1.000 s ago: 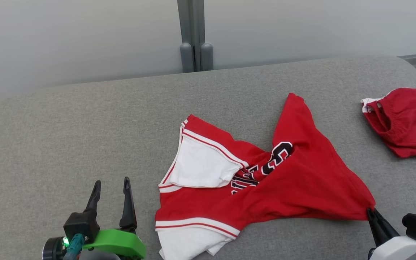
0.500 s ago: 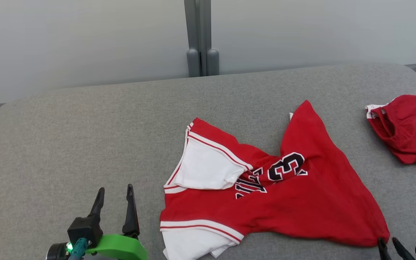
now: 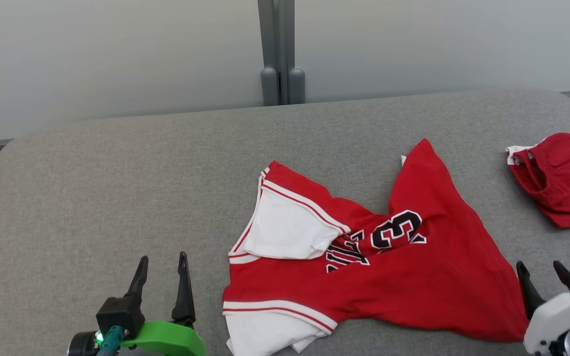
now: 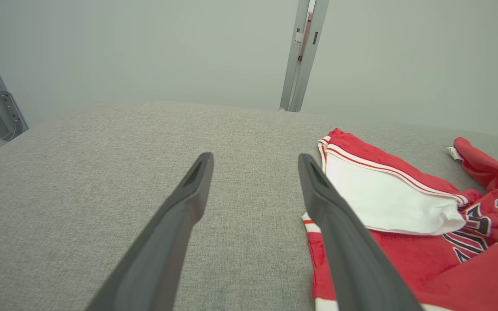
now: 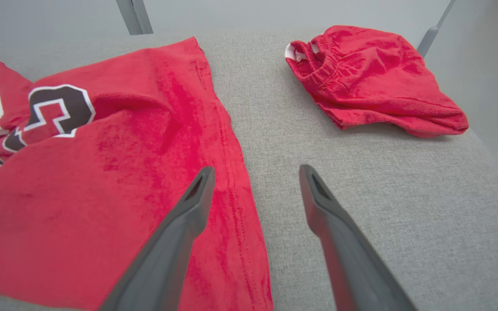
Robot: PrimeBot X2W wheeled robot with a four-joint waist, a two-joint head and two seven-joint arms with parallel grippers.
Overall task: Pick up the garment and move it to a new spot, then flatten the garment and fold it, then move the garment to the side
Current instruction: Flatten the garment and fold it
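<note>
Grey fabric surface (image 3: 92, 188): bears both garments.
Left claw (image 3: 163, 257): wide, empty, just left of jersey.
Red jersey (image 3: 413, 287): rumpled, centre-right, white panel showing.
Right claw (image 3: 538, 265): wide, empty, at jersey's right edge.
Red shorts (image 3: 562, 178): bunched, far right.

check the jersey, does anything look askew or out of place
Yes. The red jersey lies twisted on the grey padded surface: its middle is bunched so the black lettering is creased, and a white panel is flipped over the front.
</note>
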